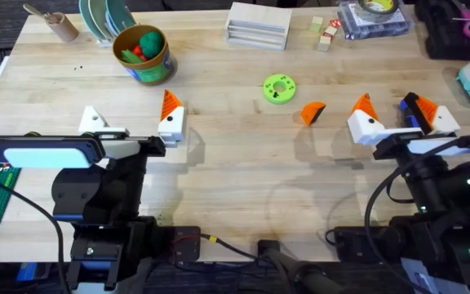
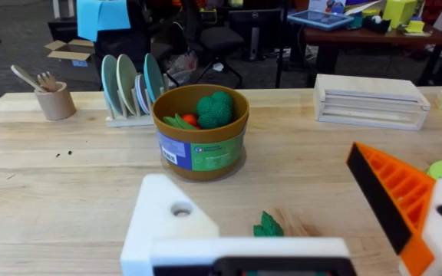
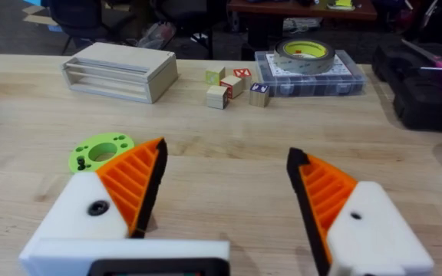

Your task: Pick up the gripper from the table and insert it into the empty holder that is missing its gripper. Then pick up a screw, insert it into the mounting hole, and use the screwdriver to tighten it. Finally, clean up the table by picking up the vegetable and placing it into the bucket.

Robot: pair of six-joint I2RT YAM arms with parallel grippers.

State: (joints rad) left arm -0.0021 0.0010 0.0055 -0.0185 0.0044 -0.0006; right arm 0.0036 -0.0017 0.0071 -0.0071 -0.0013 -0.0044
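While both sets of jaws stand spread and empty, we note the left gripper (image 1: 131, 122) has one bare white holder (image 1: 93, 119). The loose orange gripper (image 1: 312, 112) lies on the table (image 1: 235, 188) between the arms, beside a lime-green disc (image 1: 279, 87). The bucket (image 1: 143, 54) sits beyond the left gripper; the right gripper (image 1: 396, 116) carries both pads.

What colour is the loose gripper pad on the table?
Orange with a black edge, the gripper shows best in the overhead view.

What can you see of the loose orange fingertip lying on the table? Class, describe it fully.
The orange fingertip is a small wedge of what looks like plastic, with a dark face on one side. It lies alone on the bare wooden table, between the lime-green disc and the right gripper. Nothing touches it but the tabletop.
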